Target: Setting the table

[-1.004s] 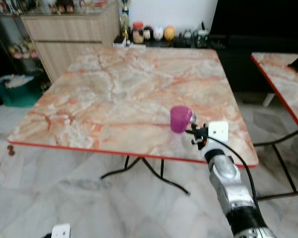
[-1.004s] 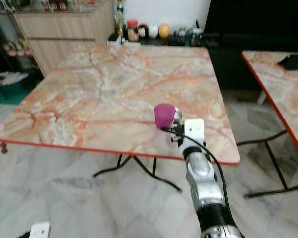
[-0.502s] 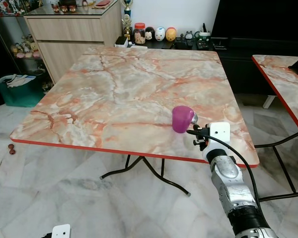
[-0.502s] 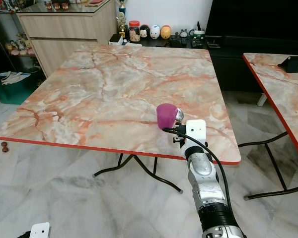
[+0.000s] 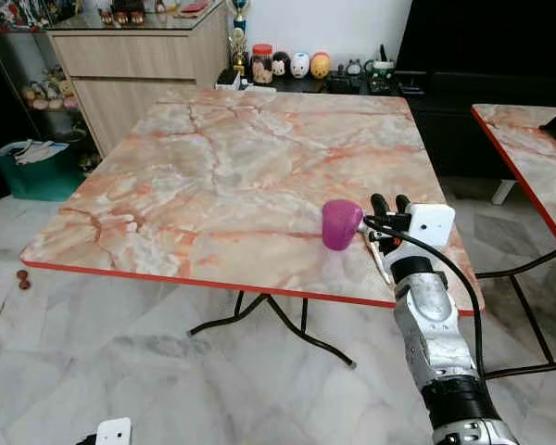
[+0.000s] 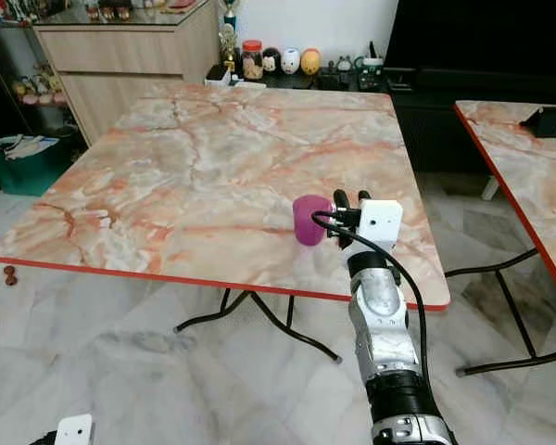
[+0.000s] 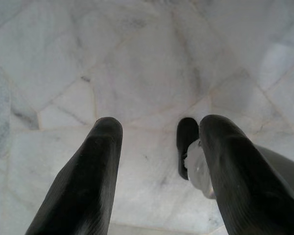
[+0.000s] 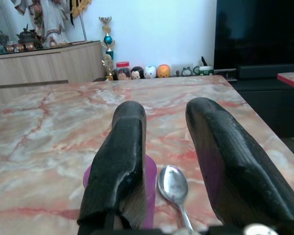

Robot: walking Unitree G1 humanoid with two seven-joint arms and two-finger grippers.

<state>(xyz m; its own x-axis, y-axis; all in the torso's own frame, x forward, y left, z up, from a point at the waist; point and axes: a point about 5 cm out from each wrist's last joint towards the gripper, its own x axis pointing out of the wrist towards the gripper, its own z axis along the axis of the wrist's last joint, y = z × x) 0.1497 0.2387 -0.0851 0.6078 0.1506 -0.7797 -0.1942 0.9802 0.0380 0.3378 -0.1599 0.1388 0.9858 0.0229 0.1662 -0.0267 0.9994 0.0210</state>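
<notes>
Right gripper (image 8: 161,161) raised over the near right part of the marble worktop (image 5: 222,176), its two black fingers (image 8: 122,161) spread well apart and gripping nothing. In the right wrist view a metal spoon (image 8: 174,188) lies flat on the worktop in the gap between the fingers, bowl pointing away from the wrist; whether either finger touches it cannot be told. A purple cup (image 5: 340,224) sits on the worktop just beside the spoon, close against the left-hand finger. Left gripper (image 7: 159,147) hangs idle over the pale marble floor (image 7: 137,58), fingers parted and empty. Against half a second ago: the right wrist has lifted and tipped back, so its fingers now stand up above the white camera box (image 5: 431,225), and the cup has stayed in the same spot near the worktop's red front edge.
</notes>
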